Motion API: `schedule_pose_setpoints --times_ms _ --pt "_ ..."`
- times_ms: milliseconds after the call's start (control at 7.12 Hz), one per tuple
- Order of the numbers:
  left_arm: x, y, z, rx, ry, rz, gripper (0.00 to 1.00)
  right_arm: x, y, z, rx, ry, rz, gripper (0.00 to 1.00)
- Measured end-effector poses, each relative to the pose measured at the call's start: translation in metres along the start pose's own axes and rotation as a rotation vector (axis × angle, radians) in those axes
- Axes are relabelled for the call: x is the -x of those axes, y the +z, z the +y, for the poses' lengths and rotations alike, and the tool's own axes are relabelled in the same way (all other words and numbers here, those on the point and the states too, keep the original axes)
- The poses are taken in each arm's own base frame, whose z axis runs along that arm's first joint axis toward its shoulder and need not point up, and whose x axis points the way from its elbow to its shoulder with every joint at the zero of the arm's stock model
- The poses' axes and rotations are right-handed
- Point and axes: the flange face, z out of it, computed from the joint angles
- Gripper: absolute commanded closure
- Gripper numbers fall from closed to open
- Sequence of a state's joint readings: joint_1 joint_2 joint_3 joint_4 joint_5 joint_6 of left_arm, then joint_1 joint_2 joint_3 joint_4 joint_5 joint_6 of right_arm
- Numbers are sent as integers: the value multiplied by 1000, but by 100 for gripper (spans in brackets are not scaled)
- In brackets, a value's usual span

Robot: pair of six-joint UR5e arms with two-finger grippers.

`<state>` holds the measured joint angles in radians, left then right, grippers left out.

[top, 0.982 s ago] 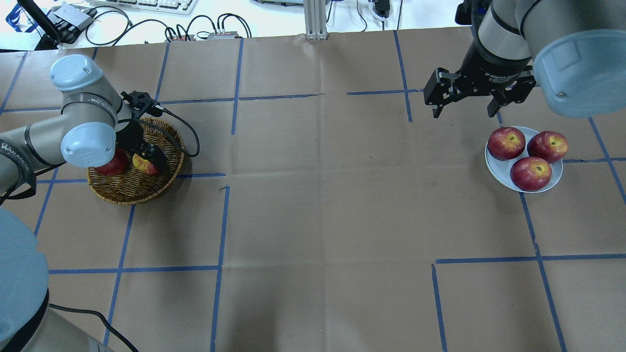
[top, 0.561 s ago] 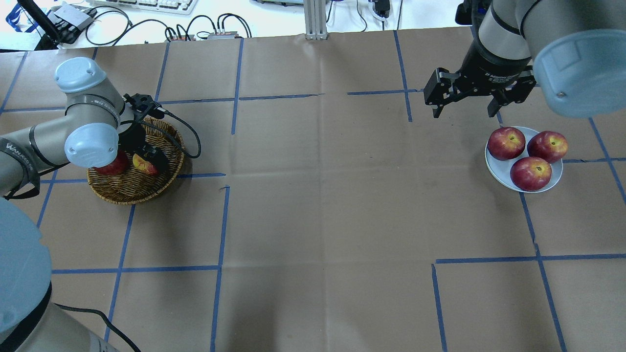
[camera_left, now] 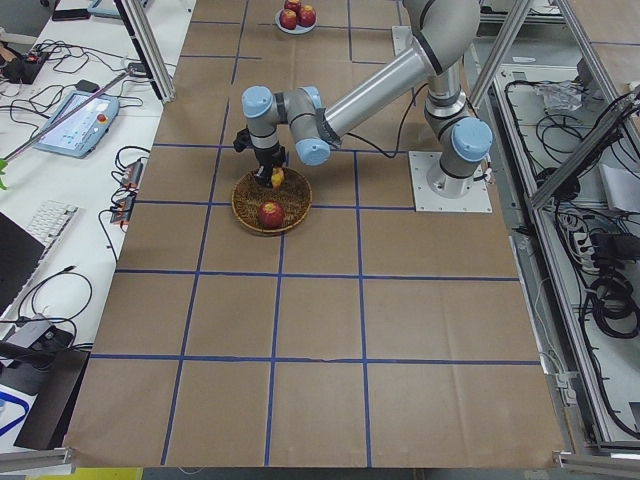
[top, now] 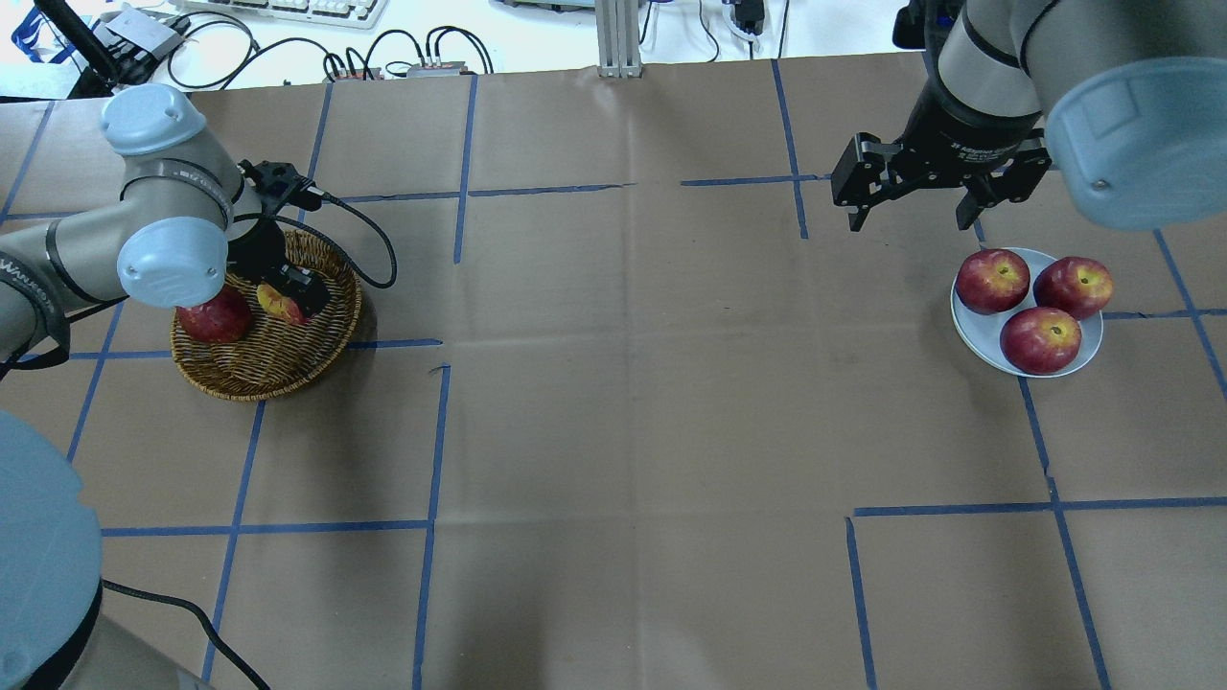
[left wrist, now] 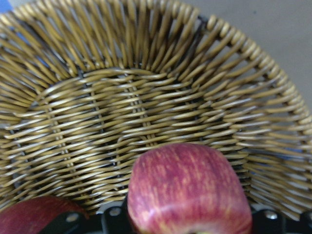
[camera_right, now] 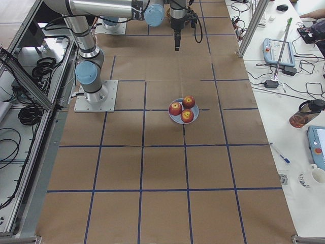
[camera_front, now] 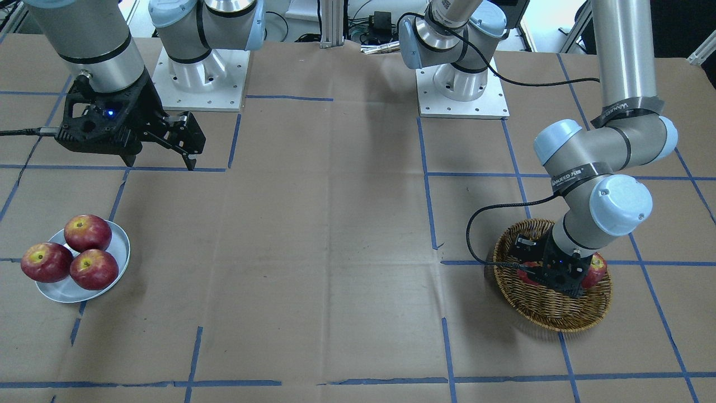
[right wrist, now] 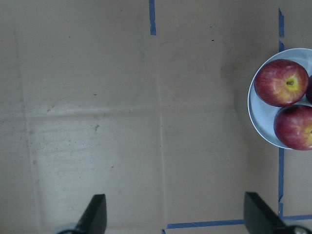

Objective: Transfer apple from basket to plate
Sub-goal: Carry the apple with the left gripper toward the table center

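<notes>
The left gripper (top: pixel 290 298) is reaching down inside the basket (top: pixel 261 386), and its two fingers are clamped on the apple (left wrist: pixel 187 189), one on each flank. From the wrist camera the pinkish, streaked fruit fills the gap between the finger bases, with the woven floor and far wall of the basket beyond it. I cannot tell whether it is clear of the weave. Just beside the hand, on the side its forearm comes from, a darker red apple (top: pixel 216 319) lies in the same basket, apart from the fingers. The gripper's black cable (top: pixel 369 240) loops out over the rim above the brown paper table (top: pixel 623 383).

Well across the table the right gripper (top: pixel 908 217) hangs above bare paper with its fingers spread wide and nothing between them. The plate (top: pixel 966 324) sits near that hand, off to one side and not beneath it, and carries three red apples (top: pixel 1040 339) bunched together, touching
</notes>
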<state>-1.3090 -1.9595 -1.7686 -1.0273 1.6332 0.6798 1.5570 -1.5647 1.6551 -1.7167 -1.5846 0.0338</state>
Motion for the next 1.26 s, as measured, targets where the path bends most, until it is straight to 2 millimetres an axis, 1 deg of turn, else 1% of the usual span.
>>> schedule_pose_setpoints --times_ms 140,281,421,561,702,842,982,1123,1263 --pt "-26 -24 -10 -1 -61 14 55 0 0 0 0 0 0 0" --pt "-66 -45 -27 -3 -121 15 55 0 0 0 0 0 0 0" --pt "-116 -59 -46 -6 -180 10 55 0 0 0 0 0 0 0" --pt "-167 -63 -62 -10 -232 6 55 0 0 0 0 0 0 0" --pt "-217 -58 -74 -11 -264 4 55 0 0 0 0 0 0 0" --pt "-263 -45 -85 -16 -282 5 56 0 0 0 0 0 0 0" --pt "-303 -30 -95 -26 -294 11 56 0 0 0 0 0 0 0" --pt "-333 -14 -103 -31 -294 22 56 0 0 0 -1 0 0 0" --pt "-355 5 -110 -30 -294 31 56 0 0 0 -1 0 0 0"
